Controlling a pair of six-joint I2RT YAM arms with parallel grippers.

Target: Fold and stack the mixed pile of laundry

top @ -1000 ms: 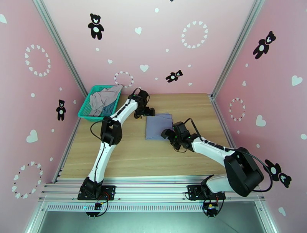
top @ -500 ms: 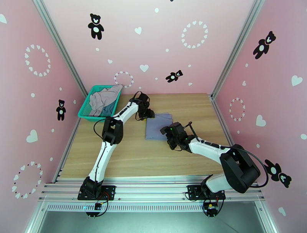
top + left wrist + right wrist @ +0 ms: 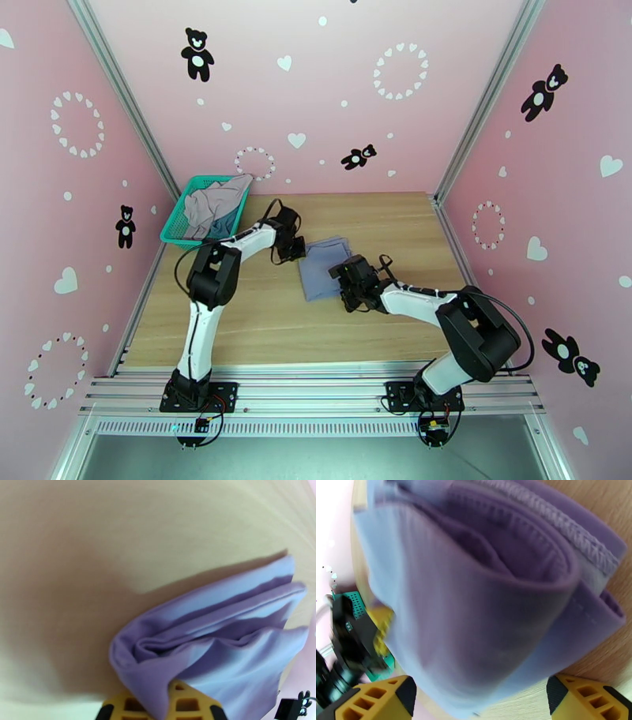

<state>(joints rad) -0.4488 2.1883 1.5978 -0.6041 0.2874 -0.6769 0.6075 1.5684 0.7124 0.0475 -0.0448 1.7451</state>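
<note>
A folded grey-lavender garment lies mid-table. My left gripper is at its far left corner, shut on a bunched fold of the cloth, which runs down between the yellow fingers. My right gripper is at the garment's right edge and stands open. Its yellow fingertips are set wide either side of the rolled edge without pinching it. A pale mauve-grey garment and a teal-blue one lie in the basket.
The green mesh basket stands at the table's far left corner, close behind the left arm. Pink walls close in the table on three sides. Bare wood lies between the garment and the arm bases.
The left gripper closed on the garment's corner and drew it left and nearer, skewing the cloth. The right arm stayed at the garment's right edge, still open.
</note>
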